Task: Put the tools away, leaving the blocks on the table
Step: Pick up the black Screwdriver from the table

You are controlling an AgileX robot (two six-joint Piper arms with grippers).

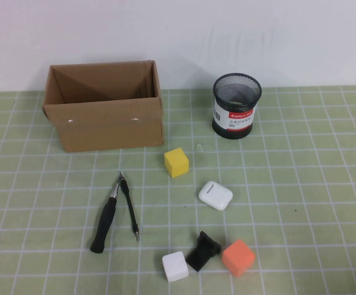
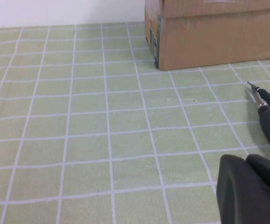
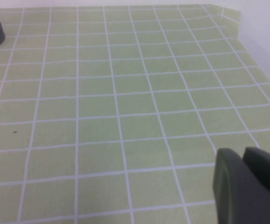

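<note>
Currently my left gripper [image 2: 251,186] shut, empty, raised left of the screwdriver [image 1: 107,218], my right gripper [image 3: 249,184] shut over bare mat [image 3: 125,93].

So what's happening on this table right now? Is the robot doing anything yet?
Nothing is being handled yet. The left gripper and right gripper are both shut, holding nothing, and hang over bare parts of the green mat, out of the high view. The black-handled screwdriver and the thin black rod lie untouched in front of the cardboard box. The yellow block, white block and orange block sit on the mat.
</note>
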